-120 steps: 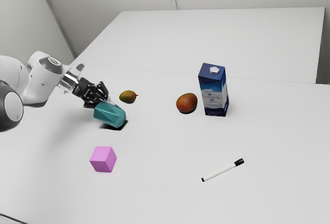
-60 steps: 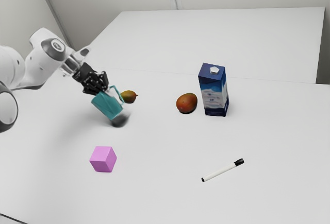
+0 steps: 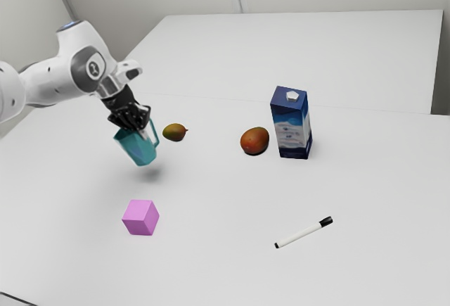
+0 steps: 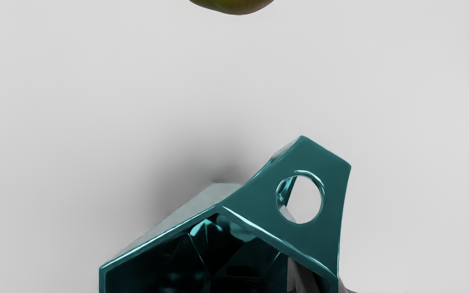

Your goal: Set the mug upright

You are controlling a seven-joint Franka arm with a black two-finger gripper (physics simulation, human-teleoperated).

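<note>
The mug [image 3: 140, 151] hangs tilted over the table [image 3: 211, 250] — its wall pinched by the gripper [image 3: 138, 125] — with the small mango [image 3: 174, 132] and cube [image 3: 140, 217] near, the large mango [image 3: 254, 141], carton [image 3: 292, 124] and marker [image 3: 302, 233] well apart.

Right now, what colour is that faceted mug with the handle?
The shiny, faceted mug is teal, with a darker-looking inside; the wrist view shows it best.

Bright, diffuse light; soft-edged shadow [image 3: 148, 174] below mug [image 3: 137, 148]; glints along rim [image 4: 259, 229]; interior dark.
</note>
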